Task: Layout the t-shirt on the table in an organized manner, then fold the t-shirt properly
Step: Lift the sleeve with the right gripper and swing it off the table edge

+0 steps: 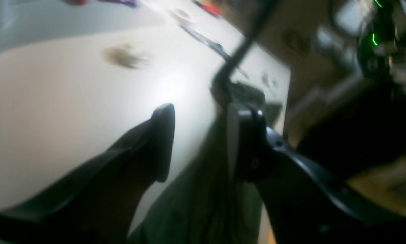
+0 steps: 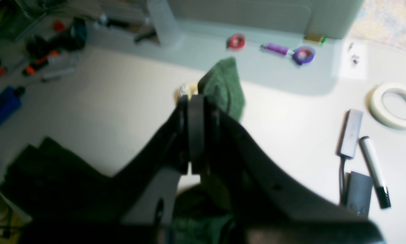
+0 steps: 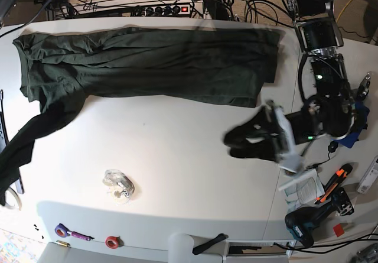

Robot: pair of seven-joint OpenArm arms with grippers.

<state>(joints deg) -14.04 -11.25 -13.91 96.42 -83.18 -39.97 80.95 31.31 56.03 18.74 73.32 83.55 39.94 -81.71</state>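
Observation:
The dark green t-shirt [image 3: 153,62] lies spread along the far side of the white table [image 3: 177,156], with one end trailing down to the left edge in the base view. My right gripper [image 2: 193,101] is shut on a fold of the t-shirt [image 2: 223,84], which sticks out past its fingertips above the table [image 2: 104,101]. My left gripper [image 3: 245,136] hovers right of the middle, just below the shirt's near edge. Its fingers [image 1: 162,142] stand apart with nothing held, and blurred green cloth of the t-shirt [image 1: 203,196] shows beneath them.
A clear crumpled wrapper [image 3: 118,186] lies at the front of the table. Purple tape [image 3: 62,231] and red tape [image 3: 112,240] sit near the front edge. A masking tape roll [image 2: 394,105], a marker [image 2: 374,171] and a grey adapter [image 2: 350,134] lie near my right gripper. Tools [image 3: 319,216] crowd the right.

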